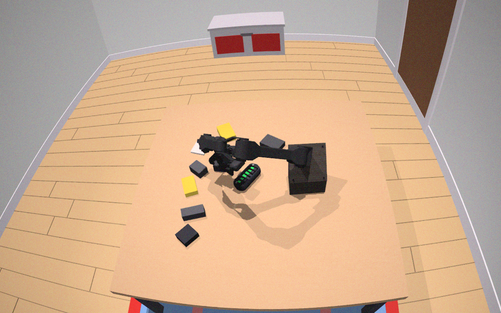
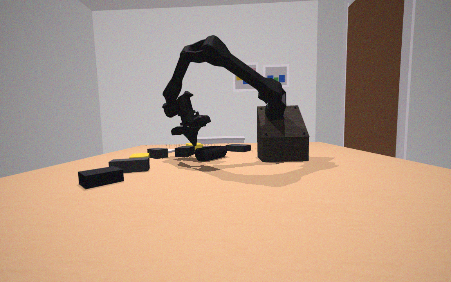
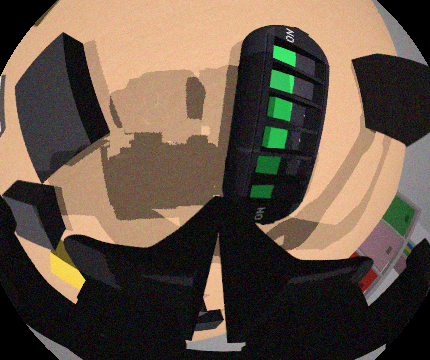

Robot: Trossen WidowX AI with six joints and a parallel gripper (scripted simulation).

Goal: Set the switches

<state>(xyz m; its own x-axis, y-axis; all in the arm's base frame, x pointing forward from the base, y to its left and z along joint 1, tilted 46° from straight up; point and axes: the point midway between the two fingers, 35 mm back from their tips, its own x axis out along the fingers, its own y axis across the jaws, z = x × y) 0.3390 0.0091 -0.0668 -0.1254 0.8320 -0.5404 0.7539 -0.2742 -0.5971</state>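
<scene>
One black parallel-jaw gripper (image 1: 232,172) (image 2: 194,143) (image 3: 221,203): jaws pressed together at the tips, holding nothing, pointed down beside one end of the unit (contact cannot be told).

One dark grey, round-ended controller unit (image 1: 252,169) (image 2: 211,154) (image 3: 245,115): resting base-down on the pale wooden bench (image 1: 283,272) (image 2: 220,228) (image 3: 175,30), between the gripper and the black box-shaped arm base (image 1: 307,188) (image 2: 283,149) (image 3: 400,95). Six rocker switches on top, green ends all along one side (two greens darker in the wrist view); underside label hidden.

Two yellow rectangular blocks: one (image 1: 226,130) (image 2: 199,144) (image 3: 47,11) beyond the arm, another (image 1: 188,184) (image 2: 139,155) (image 3: 67,271) near a small dark grey block (image 1: 198,167) (image 2: 157,153) (image 3: 32,217).
</scene>
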